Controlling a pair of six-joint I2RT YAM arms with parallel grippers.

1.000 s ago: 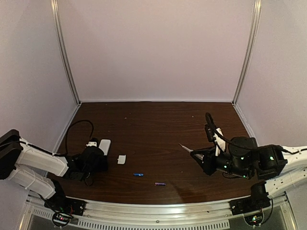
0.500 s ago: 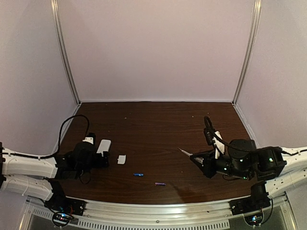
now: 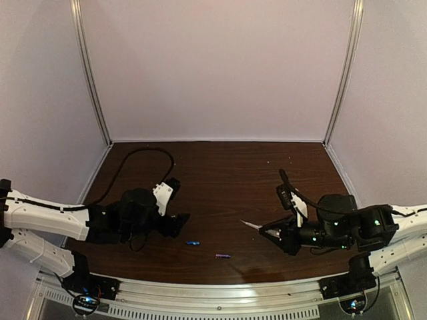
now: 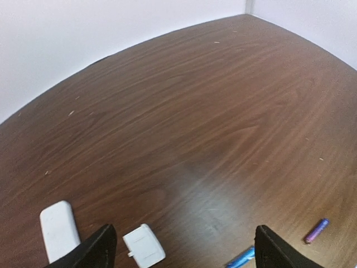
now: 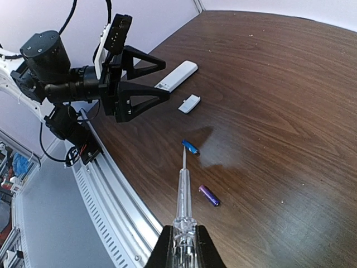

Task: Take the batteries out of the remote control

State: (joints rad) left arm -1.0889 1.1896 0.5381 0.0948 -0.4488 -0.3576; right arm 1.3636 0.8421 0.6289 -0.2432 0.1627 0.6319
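The white remote control [image 4: 58,230] lies on the table at the left; its loose white cover [image 4: 144,245] lies beside it. Both also show in the right wrist view, the remote [image 5: 177,74] and the cover [image 5: 189,103]. The blue battery [image 3: 193,243] and the purple battery [image 3: 223,255] lie free on the table near the front. My left gripper [image 3: 176,225] is open and empty; in its wrist view [image 4: 187,254] the cover and the blue battery [image 4: 241,258] lie between its fingers. My right gripper [image 5: 183,241] is shut on the pale pointed tool [image 5: 183,195], its tip in the air well to the right of the blue battery [image 5: 189,147].
The left arm [image 3: 127,213] hides the remote and cover in the top view. A black cable [image 3: 133,160] loops behind it. The metal rail [image 3: 220,293] runs along the table's front edge. White walls close the back and sides.
My left arm has swung from the far left towards the table's middle and now covers the remote in the top view. My right gripper with the tool has shifted a little left.
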